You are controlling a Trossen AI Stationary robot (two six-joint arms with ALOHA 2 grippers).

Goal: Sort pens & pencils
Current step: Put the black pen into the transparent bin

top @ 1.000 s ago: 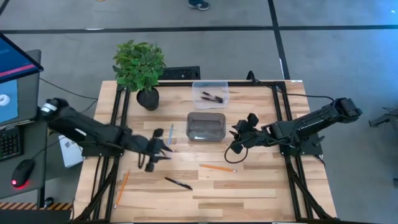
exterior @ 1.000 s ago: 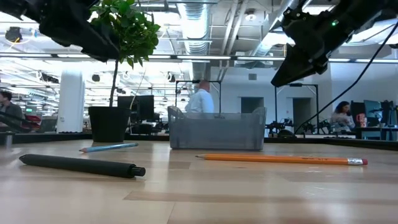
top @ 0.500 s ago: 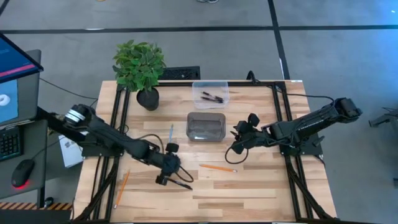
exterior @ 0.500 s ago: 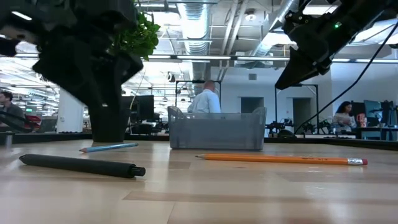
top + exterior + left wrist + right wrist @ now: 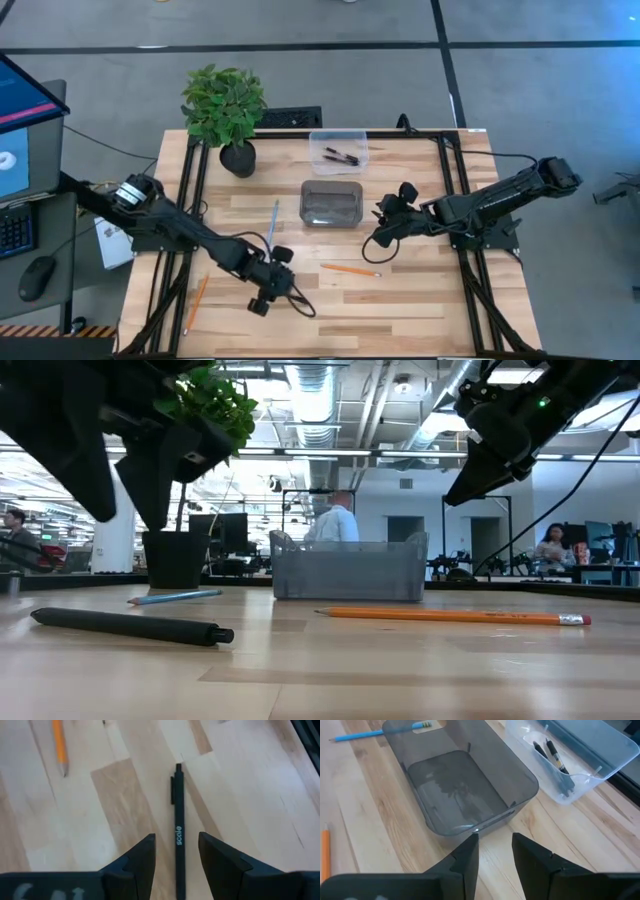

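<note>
One black pen [image 5: 177, 840] lies flat on the tabletop [image 5: 400, 290] near its front edge, directly under the left pincer [image 5: 176, 857]. Its long axis runs straight through the gap between the two open, empty fingers [image 5: 142, 855], so the pincer looks lined up to come down astride it. White lettering on the barrel appears to read "scale". An orange pencil [image 5: 349, 269] lies just to the right, a second orange pencil [image 5: 197, 300] by the left edge, and a blue pencil [image 5: 272, 218] beside the grey bin [image 5: 331, 203]. Two pens [image 5: 552, 756] sit in the clear bin [image 5: 338, 149] behind it. The right pincer [image 5: 495, 852] hovers open and empty just to the right of the grey bin, farther from the loose pen than the left.
</note>
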